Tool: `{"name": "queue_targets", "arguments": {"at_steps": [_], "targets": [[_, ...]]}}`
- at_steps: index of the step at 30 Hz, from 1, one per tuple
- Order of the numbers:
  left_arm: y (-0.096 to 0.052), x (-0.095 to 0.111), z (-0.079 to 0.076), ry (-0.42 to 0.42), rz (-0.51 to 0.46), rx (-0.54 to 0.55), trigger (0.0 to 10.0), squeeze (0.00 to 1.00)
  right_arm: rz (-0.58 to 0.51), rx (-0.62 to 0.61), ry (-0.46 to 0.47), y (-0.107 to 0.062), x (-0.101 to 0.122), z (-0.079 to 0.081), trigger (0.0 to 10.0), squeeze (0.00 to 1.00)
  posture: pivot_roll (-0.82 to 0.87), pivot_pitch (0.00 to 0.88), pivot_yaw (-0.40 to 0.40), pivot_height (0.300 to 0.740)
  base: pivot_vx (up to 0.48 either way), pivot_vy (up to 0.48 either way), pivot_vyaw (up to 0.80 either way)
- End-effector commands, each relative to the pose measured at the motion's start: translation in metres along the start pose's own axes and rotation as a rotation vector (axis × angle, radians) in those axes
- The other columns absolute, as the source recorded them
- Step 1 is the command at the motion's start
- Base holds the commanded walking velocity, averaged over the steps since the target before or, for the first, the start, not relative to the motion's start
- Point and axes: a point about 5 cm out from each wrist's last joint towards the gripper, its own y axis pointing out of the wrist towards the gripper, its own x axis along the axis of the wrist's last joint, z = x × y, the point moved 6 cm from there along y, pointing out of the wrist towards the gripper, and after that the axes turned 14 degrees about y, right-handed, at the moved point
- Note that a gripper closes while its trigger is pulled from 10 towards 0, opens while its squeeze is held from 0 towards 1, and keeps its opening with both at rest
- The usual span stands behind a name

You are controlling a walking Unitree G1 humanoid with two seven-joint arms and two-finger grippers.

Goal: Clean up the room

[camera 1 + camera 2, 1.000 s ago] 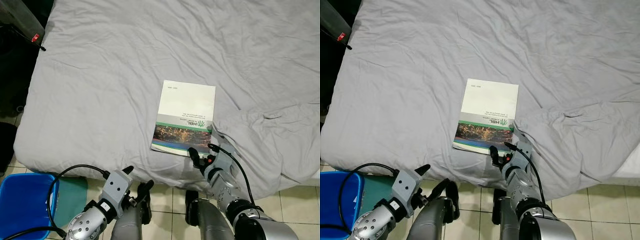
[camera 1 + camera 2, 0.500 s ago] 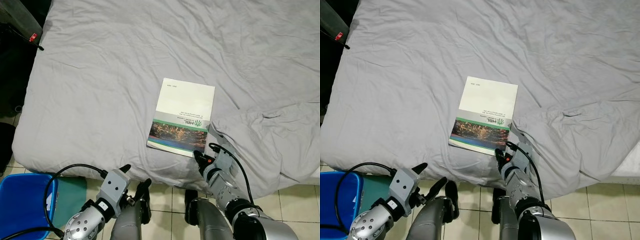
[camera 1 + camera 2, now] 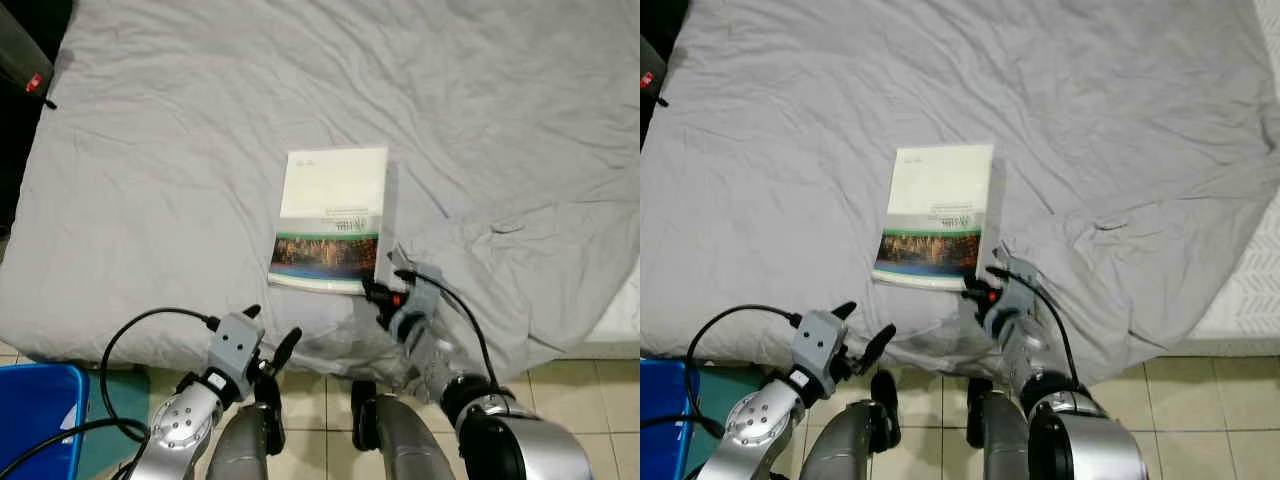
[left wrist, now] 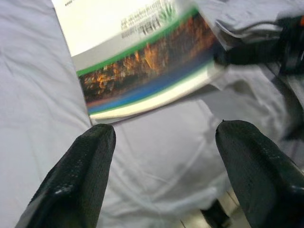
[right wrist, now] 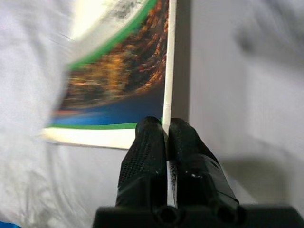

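Right gripper (image 5: 166,137) pinched on booklet (image 3: 330,222) corner, frame centre; thin grip may slip. Left gripper (image 4: 164,178) wide, empty, lower left.

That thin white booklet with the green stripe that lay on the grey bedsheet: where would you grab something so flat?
By a corner of its near edge, from the bed's foot. The white booklet with the green stripe lay flat on the grey bedsheet, so only an edge gave purchase. The right gripper is shut on that near right corner, one finger on each face.
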Motion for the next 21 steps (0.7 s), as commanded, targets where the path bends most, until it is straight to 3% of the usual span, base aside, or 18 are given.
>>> {"name": "queue_targets", "arguments": {"at_steps": [1, 3, 4, 5, 8, 11, 15, 19, 21], "targets": [[-0.005, -0.015, 0.001, -0.009, 0.049, 0.03, 10.0, 0.0, -0.101, 0.129, -0.12, 0.007, 0.038, 0.029, 0.0, 0.0, 0.08, 0.259, -0.02, 0.74, 0.0, 0.0, 0.0], [0.003, -0.014, 0.01, 0.004, 0.042, 0.068, 10.0, 0.0, -0.159, 0.189, -0.221, 0.009, 0.063, 0.044, 0.0, 0.0, 0.07, 0.198, -0.023, 0.74, 0.0, 0.0, 0.0], [0.003, -0.014, 0.01, 0.004, 0.042, 0.068, 10.0, 0.0, -0.159, 0.189, -0.221, 0.009, 0.063, 0.044, 0.0, 0.0, 0.07, 0.198, -0.023, 0.74, 0.0, 0.0, 0.0], [0.009, -0.013, 0.016, 0.002, 0.037, 0.092, 10.0, 0.0, -0.209, 0.192, -0.243, 0.008, 0.08, 0.047, 0.0, 0.0, 0.07, 0.133, -0.027, 0.74, 0.0, 0.0, 0.0], [0.019, -0.004, 0.033, -0.011, 0.015, 0.171, 10.0, 0.0, -0.387, 0.135, -0.345, -0.006, 0.13, 0.042, 0.0, 0.0, 0.05, 0.057, -0.029, 0.74, 0.0, 0.0, 0.0], [0.031, -0.002, 0.045, 0.027, 0.024, 0.224, 10.0, 0.0, -0.508, 0.037, -0.393, -0.025, 0.15, 0.025, 0.0, 0.0, 0.04, 0.0, -0.027, 0.74, 0.0, 0.0, 0.0], [0.036, 0.002, 0.055, 0.037, 0.016, 0.271, 10.0, 0.0, -0.543, -0.039, -0.444, -0.042, 0.142, 0.007, 0.0, 0.0, 0.02, 0.0, -0.022, 0.74, 0.0, 0.0, 0.0], [0.036, 0.016, 0.063, -0.018, -0.035, 0.336, 10.0, 0.0, -0.545, -0.137, -0.531, -0.077, 0.108, -0.021, 0.0, 0.0, 0.0, 0.0, -0.011, 0.74, 0.0, 0.0, 0.0], [0.039, 0.024, 0.062, -0.054, -0.058, 0.354, 10.0, 0.0, -0.514, -0.127, -0.596, -0.085, 0.092, -0.023, 0.0, 0.0, -0.01, 0.0, -0.007, 0.74, 0.0, 0.0, 0.0]]}}
